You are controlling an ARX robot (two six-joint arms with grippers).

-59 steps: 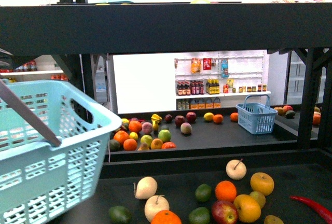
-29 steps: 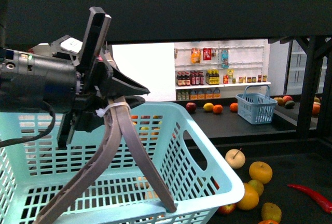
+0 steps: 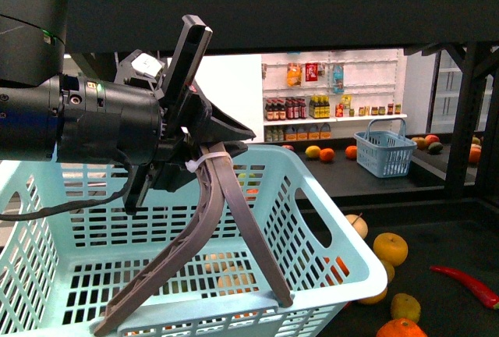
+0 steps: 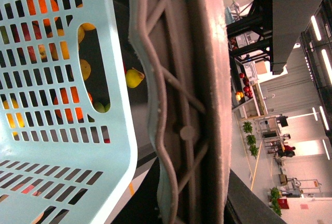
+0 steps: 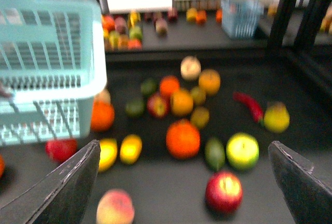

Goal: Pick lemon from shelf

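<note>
Since half a second ago the left arm and its light-blue basket (image 3: pixel 366 263) have slid further right and up across the front view, so the basket's near corner now hides more of the fruit on the lower tier of the shelf (image 3: pixel 327 9). Judging from this, the pick has not begun: no fruit has been lifted and the basket looks empty, the colours inside it being fruit seen through the mesh. The left hand (image 3: pixel 210 148) is clenched on the grey-brown handle (image 3: pixel 251 235) where its two struts meet, carrying the basket; the left wrist view shows that handle up close against the basket wall. The right hand (image 5: pixel 182 149) is spread wide and grasps nothing, hanging above the scattered fruit without touching any of it. That view is blurred, but a yellow oval fruit that I take for the lemon (image 5: pixel 129 148) lies on the dark tray just beside the basket, apart from the right hand. Reaching down, closing on it and lifting it all remain.
</note>
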